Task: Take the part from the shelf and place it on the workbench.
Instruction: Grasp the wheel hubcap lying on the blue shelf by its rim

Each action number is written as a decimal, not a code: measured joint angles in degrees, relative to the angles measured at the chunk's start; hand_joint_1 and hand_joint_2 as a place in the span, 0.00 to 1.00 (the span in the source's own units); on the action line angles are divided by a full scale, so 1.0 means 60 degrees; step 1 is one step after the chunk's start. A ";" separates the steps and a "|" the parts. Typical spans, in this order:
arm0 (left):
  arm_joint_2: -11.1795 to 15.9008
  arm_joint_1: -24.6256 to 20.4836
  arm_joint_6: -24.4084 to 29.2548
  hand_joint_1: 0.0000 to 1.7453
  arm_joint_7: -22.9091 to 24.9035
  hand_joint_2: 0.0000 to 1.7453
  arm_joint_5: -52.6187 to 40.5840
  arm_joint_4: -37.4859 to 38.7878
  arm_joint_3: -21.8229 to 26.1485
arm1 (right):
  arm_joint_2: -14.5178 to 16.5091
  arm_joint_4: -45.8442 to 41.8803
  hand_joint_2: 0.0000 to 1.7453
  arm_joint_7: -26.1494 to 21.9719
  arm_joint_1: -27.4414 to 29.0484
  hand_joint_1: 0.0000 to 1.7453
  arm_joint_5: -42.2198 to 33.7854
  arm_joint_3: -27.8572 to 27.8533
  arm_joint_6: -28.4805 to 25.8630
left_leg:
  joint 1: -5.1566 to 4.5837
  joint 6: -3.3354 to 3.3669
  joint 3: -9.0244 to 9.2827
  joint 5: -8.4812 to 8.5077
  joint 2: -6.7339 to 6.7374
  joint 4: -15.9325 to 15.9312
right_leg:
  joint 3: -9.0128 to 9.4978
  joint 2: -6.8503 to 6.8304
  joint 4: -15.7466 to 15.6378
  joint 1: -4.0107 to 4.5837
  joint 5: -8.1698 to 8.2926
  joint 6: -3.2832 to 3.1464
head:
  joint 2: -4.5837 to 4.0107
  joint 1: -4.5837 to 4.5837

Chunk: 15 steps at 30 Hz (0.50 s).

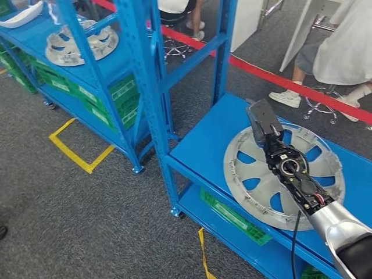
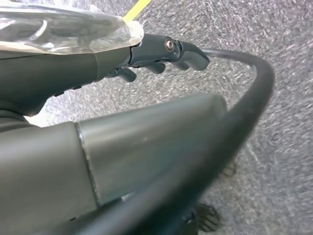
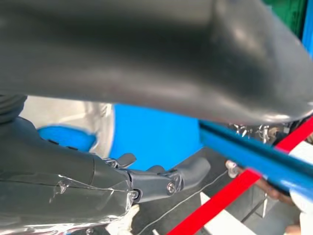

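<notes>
The part, a silver wheel cover [image 1: 263,186] with blue showing through its openings, lies flat on the blue shelf board [image 1: 206,145]. My right arm reaches over it, and my right hand [image 1: 264,124] hovers above its far rim, fingers stretched out and holding nothing. In the right wrist view the right hand [image 3: 162,178] shows straight fingers above the blue board, with a piece of the silver cover [image 3: 92,117] behind it. My left hand [image 2: 166,51] hangs over grey carpet, fingers loosely extended and empty.
A second blue rack [image 1: 94,75] stands to the left, carrying another wheel cover [image 1: 81,43], a white part [image 1: 22,16] and green crates [image 1: 122,99]. Yellow tape [image 1: 79,154] marks the floor. A red barrier tape [image 1: 281,78] runs behind the shelf, with a seated person [image 1: 337,52] beyond.
</notes>
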 joint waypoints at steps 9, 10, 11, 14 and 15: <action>-0.0039 0.0023 -0.0027 0.00 -0.0007 0.00 0.0016 0.0000 0.0000 | 0.0000 -0.0137 0.00 -0.0032 0.0059 0.00 -0.0005 -0.0131 0.0073 | -0.0004 0.0007 -0.1778 -0.1131 -0.0050 0.3078 | 0.0020 0.0234 0.0013 0.0231 0.0001 -0.0398 | 0.0000 -0.0255; -0.0041 0.0036 -0.0027 0.00 -0.0007 0.00 0.0019 0.0000 0.0000 | 0.0000 -0.0139 0.00 -0.0030 0.0071 0.00 -0.0005 -0.0131 0.0076 | -0.0047 0.0081 -0.1691 -0.0838 -0.0063 0.2751 | 0.0028 0.0265 0.0013 0.0255 -0.0004 -0.0412 | 0.0000 -0.0256; -0.0038 0.0043 -0.0027 0.00 -0.0007 0.00 0.0023 0.0000 0.0000 | 0.0000 -0.0145 0.00 -0.0028 0.0073 0.00 -0.0005 -0.0132 0.0082 | -0.0101 0.0173 -0.1424 -0.0435 -0.0091 0.2101 | 0.0039 0.0295 0.0012 0.0265 -0.0010 -0.0420 | 0.0000 -0.0258; 0.0002 0.0027 -0.0027 0.00 -0.0007 0.00 0.0033 0.0000 0.0000 | 0.0000 -0.0183 0.00 -0.0028 0.0071 0.00 -0.0005 -0.0133 0.0106 | -0.0250 0.0365 -0.0628 0.0267 -0.0161 0.0331 | 0.0046 0.0360 0.0011 0.0276 -0.0046 -0.0393 | 0.0000 -0.0257; 0.0004 0.0021 -0.0027 0.00 -0.0007 0.00 0.0035 0.0000 0.0000 | 0.0000 -0.0192 0.00 -0.0028 0.0074 0.00 -0.0005 -0.0131 0.0123 | -0.0267 0.0343 -0.0558 0.0272 -0.0156 0.0170 | 0.0042 0.0367 0.0019 0.0291 -0.0088 -0.0418 | 0.0000 -0.0252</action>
